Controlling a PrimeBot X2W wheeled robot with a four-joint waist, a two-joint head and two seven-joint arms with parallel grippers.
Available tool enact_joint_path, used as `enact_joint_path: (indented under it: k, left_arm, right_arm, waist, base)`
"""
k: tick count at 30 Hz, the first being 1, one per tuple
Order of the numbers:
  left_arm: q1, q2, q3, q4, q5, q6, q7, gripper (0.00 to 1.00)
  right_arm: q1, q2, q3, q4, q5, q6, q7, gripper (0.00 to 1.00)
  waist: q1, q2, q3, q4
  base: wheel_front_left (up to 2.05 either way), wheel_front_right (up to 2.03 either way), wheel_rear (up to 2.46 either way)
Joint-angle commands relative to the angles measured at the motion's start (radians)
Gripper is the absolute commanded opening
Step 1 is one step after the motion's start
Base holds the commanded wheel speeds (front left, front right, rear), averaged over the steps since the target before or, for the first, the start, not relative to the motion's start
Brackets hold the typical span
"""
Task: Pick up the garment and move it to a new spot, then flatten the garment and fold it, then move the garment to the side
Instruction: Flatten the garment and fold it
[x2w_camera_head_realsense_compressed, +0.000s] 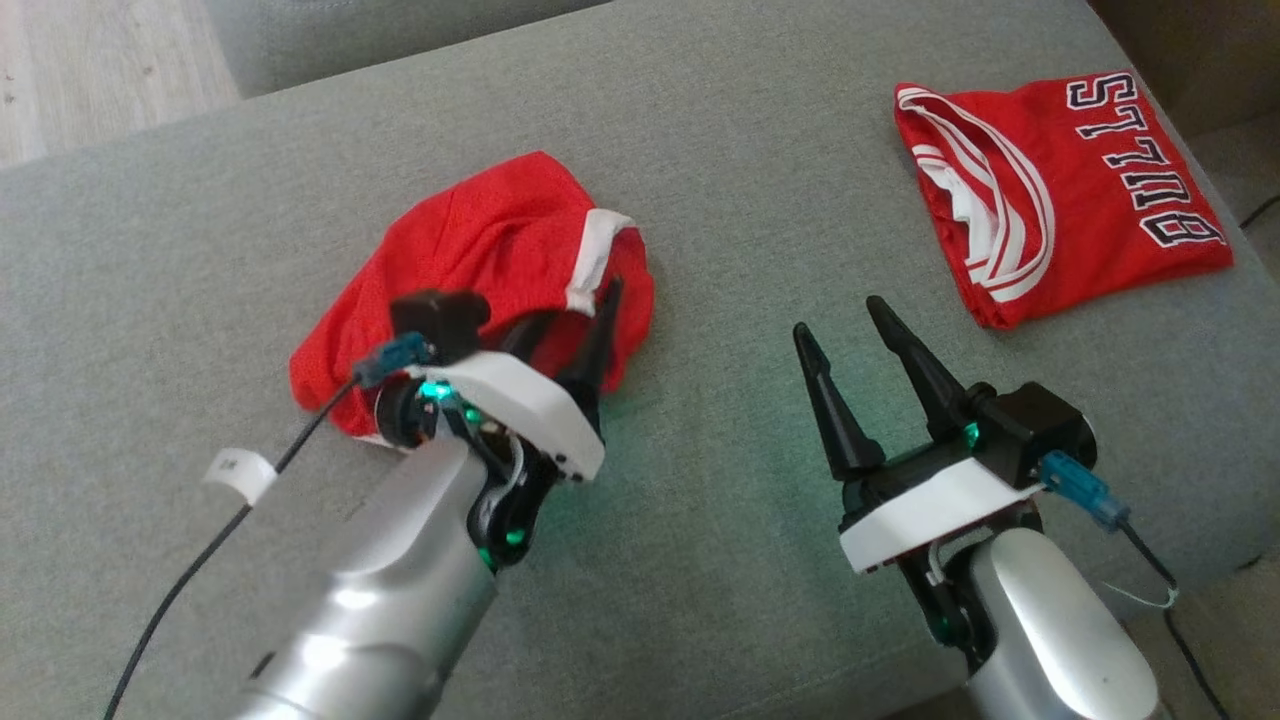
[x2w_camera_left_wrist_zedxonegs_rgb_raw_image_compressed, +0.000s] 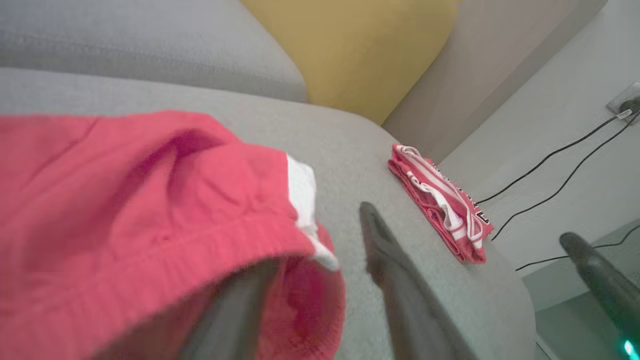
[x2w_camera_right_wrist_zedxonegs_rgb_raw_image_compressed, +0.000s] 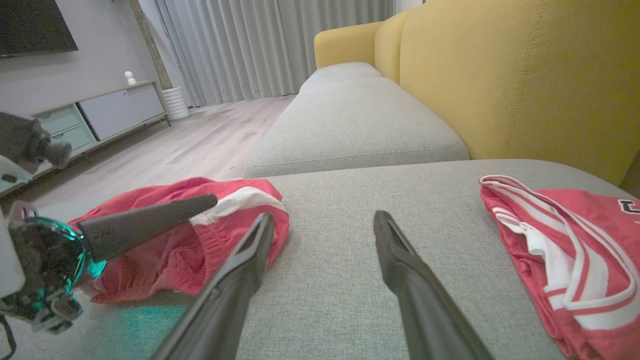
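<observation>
Red garment (x2w_camera_head_realsense_compressed: 480, 240) lies bunched at the left claw (x2w_camera_head_realsense_compressed: 577, 312), spread apart like the right claw (x2w_camera_head_realsense_compressed: 840, 318).

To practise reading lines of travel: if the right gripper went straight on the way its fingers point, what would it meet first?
Probably nothing but the grey sofa cushion: the right gripper, open, points between the crumpled red garment and the folded jersey. Its height above the fabric is unclear.

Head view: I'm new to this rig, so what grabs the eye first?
A crumpled red garment lies centre-left on the grey sofa, with the open left pincer at its near edge. A folded Bulls jersey sits far right; the open right pincer hovers between them.
</observation>
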Motion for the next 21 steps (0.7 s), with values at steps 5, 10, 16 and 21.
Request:
enact_joint_path:
  k: [5, 10, 16, 21]
  left_arm:
    - [-0.084, 0.0, -0.027, -0.05, -0.061, -0.006, -0.047, 0.0]
    - [-0.192, 0.033, -0.064, -0.159, -0.158, -0.006, -0.062, 0.0]
    - [-0.382, 0.122, -0.095, -0.373, -0.346, -0.006, -0.004, 0.0]
    - [-0.436, 0.208, -0.126, -0.571, -0.509, -0.006, 0.054, 0.0]
  right_arm:
    - [-0.028, 0.013, 0.01, -0.016, 0.003, 0.007, -0.016, 1.0]
    - [-0.032, 0.014, 0.006, -0.015, 0.002, 0.007, -0.015, 1.0]
    - [-0.03, 0.016, -0.001, -0.015, 0.003, 0.007, -0.018, 1.0]
    - [-0.029, 0.017, -0.022, -0.019, 0.001, 0.007, -0.022, 1.0]
  waist:
    - [-0.0001, 0.0, -0.011, 0.011]
    - [-0.0001, 0.0, -0.026, 0.018]
    - [-0.0001, 0.0, -0.034, 0.025]
    - [-0.0001, 0.0, -0.034, 0.045]
  base:
    - [0.0, 0.0, 0.0]
    - [0.0, 0.0, 0.0]
    - [0.0, 0.0, 0.0]
    - [0.0, 0.0, 0.0]
